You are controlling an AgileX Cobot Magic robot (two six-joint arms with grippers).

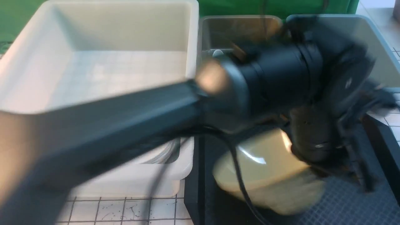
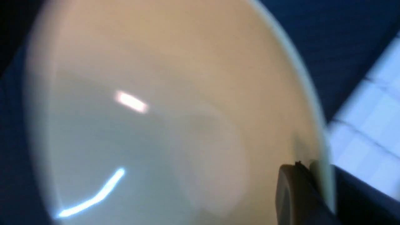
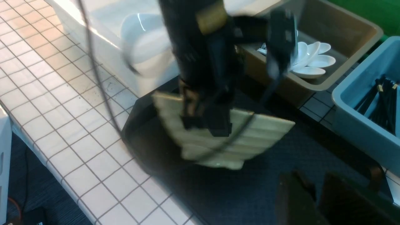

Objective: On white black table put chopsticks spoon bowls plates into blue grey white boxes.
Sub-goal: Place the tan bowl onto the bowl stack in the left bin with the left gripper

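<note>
The big yellow bowl [image 1: 265, 168] hangs tilted and blurred over the black tray [image 1: 343, 203]. My left gripper [image 2: 322, 187] is shut on its rim, one finger inside the bowl [image 2: 156, 125] and one outside. In the right wrist view the left gripper [image 3: 206, 125] holds the bowl [image 3: 218, 147] from above. My right gripper [image 3: 315, 193] hovers low over the tray [image 3: 250, 193], its fingers slightly apart with nothing between them. Chopsticks [image 3: 381, 100] lie in the grey-blue box [image 3: 359, 125]. White spoons [image 3: 309, 59] lie in the olive-grey box [image 3: 318, 87]. A white dish [image 3: 140, 37] sits in the white box [image 3: 125, 72].
The large white box [image 1: 195, 31] stands at the left, the olive-grey box [image 1: 237, 28] behind the middle, the grey-blue box [image 1: 372, 40] at the back right. My left arm crosses the front view from the lower left. The gridded white table [image 1: 125, 212] shows in front.
</note>
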